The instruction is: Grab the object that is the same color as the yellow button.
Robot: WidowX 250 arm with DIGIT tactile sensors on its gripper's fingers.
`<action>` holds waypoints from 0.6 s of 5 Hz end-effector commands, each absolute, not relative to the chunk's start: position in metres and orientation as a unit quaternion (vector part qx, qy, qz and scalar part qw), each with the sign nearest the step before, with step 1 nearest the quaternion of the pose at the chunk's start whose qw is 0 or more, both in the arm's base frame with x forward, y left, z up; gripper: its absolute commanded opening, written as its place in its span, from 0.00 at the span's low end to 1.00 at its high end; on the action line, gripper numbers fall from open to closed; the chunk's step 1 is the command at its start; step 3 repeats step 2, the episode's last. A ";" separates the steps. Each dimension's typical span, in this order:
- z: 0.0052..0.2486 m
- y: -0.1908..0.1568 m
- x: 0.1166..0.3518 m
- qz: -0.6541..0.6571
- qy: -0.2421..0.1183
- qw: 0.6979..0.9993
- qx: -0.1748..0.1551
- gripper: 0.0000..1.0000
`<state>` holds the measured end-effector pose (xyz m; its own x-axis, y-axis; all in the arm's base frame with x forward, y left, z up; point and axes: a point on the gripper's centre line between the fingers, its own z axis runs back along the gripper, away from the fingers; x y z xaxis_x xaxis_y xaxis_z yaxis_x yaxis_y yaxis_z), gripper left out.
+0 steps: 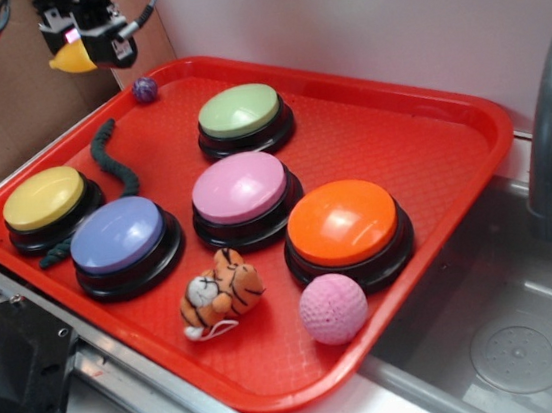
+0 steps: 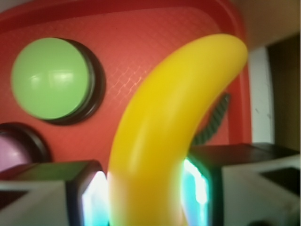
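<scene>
My gripper is shut on the yellow toy banana and holds it high above the back left corner of the red tray. In the wrist view the banana fills the middle, clamped between both pads, and curves up to the right. The yellow button on its black base sits at the tray's left edge, well below and in front of the gripper.
On the tray are a green button, pink button, blue button, orange button, a dark green toy snake, small purple ball, toy tiger and pink ball. A sink and faucet lie right.
</scene>
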<state>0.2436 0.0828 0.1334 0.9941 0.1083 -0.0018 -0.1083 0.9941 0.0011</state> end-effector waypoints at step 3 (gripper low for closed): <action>0.168 0.033 0.221 0.118 -0.022 0.993 0.020 0.00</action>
